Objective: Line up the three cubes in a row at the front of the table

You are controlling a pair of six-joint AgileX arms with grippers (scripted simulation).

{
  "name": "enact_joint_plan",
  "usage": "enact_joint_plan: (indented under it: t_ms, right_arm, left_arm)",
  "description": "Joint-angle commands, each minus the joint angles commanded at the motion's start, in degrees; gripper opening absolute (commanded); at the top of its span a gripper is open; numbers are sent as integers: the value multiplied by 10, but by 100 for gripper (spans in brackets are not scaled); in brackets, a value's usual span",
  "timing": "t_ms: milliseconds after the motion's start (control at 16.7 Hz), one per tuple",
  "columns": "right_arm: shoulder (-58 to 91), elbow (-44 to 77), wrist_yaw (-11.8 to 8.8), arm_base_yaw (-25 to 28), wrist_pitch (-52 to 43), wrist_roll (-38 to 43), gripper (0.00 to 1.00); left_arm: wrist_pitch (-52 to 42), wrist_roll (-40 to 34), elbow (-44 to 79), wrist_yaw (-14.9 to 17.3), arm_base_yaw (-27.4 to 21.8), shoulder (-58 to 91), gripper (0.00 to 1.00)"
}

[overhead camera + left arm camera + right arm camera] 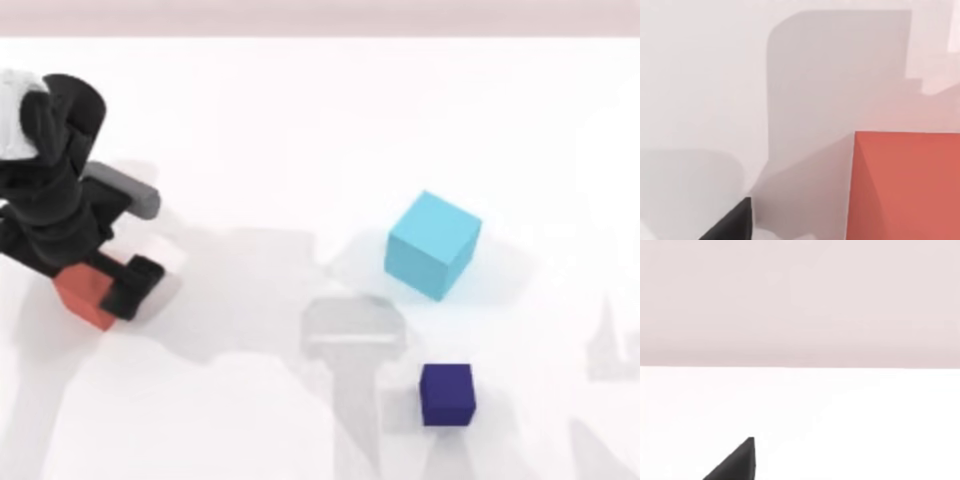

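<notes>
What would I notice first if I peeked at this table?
The black left gripper at the table's left side, down at the red cube. Next, the big light blue cube right of the middle, with the small dark blue cube apart from it, nearer the top view's bottom edge.

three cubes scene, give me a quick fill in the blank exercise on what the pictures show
1. The left gripper is at the ____ cube, at the top view's left.
2. The largest cube on the table is the light ____ one.
3. The small navy cube lies nearer the table's ____ edge than the cyan one, on the top view's right.
4. In the top view, the ____ arm is not seen.

Missing words: coral-red; cyan-blue; front; right
</notes>
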Motion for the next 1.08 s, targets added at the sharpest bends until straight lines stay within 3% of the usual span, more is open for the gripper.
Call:
enact_joint_plan:
  t_ms: [720,1080]
  right_arm:
    - [0,0,0,0,0,0,100]
    - [0,0,0,0,0,0,100]
  left_arm:
    - [0,0,0,0,0,0,2]
    - [0,0,0,0,0,0,0]
